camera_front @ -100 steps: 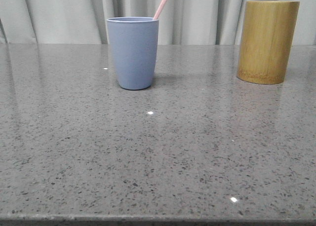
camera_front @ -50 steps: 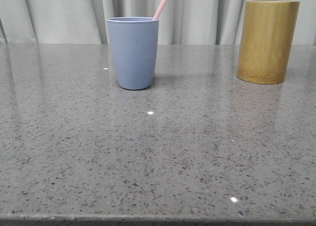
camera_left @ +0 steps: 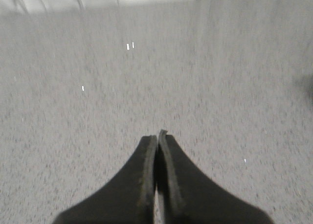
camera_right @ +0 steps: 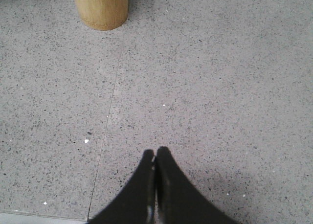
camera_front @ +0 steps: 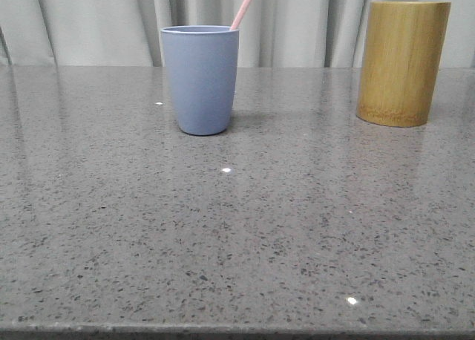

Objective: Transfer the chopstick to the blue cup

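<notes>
1. Nothing differs across the last second in the front view: the blue cup (camera_front: 200, 80), the chopstick (camera_front: 245, 6) and the bamboo cup (camera_front: 401, 62) sit exactly as they did. I read this as a settled scene, not a move under way.
2. The chopstick is inside the blue cup, resting against the rim on my right side. My judgement: the transfer looks done.
3. Its long axis runs steeply up and leans toward my right; the lower end is hidden in the cup, and the upper end runs out of the top of the front view.
4. My left gripper (camera_left: 157, 136) has its jaws pressed together, nothing between them, over bare grey table (camera_left: 220, 87).
5. My right gripper (camera_right: 155, 153) is likewise pressed together and empty, with the bamboo cup (camera_right: 100, 8) well apart ahead.
</notes>
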You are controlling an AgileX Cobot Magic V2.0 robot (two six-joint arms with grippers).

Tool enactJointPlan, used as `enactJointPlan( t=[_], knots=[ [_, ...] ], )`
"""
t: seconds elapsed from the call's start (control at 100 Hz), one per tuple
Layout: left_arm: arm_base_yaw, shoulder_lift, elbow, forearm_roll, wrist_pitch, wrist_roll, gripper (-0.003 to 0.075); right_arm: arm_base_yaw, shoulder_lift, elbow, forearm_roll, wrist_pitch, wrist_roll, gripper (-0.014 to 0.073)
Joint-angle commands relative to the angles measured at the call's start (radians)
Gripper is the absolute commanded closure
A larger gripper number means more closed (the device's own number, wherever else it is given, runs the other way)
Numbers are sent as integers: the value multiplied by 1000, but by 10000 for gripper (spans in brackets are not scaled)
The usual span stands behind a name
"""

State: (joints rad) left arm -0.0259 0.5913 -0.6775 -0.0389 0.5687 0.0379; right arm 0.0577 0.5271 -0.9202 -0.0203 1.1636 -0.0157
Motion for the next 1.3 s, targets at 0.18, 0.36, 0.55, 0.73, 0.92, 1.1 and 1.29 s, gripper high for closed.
enactJointPlan(
  t=[0.18, 0.36, 0.55, 0.73, 0.92, 1.1, 1.29],
  knots=[
    [1, -284, 354, -4, -357, -4, 739, -8, 5, -20, -9, -56, -2, 662],
    [1, -480, 530, -6, -391, -6, 739, -8, 5, -20, -9, -56, -2, 662],
    [1, -615, 623, -20, -391, -6, 739, -8, 5, -20, -9, -56, -2, 662],
    [1, -629, 664, -20, -431, -8, 739, -8, 6, -20, -9, -54, -2, 662],
    [1, -629, 689, -13, -499, -8, 739, -8, 6, -20, -9, -55, -2, 662],
    [1, -629, 689, -15, -496, -8, 739, -8, 6, -20, -9, -55, -2, 662],
    [1, -629, 689, -15, -489, -8, 739, -8, 6, -20, -9, -55, -2, 662]
  ],
)
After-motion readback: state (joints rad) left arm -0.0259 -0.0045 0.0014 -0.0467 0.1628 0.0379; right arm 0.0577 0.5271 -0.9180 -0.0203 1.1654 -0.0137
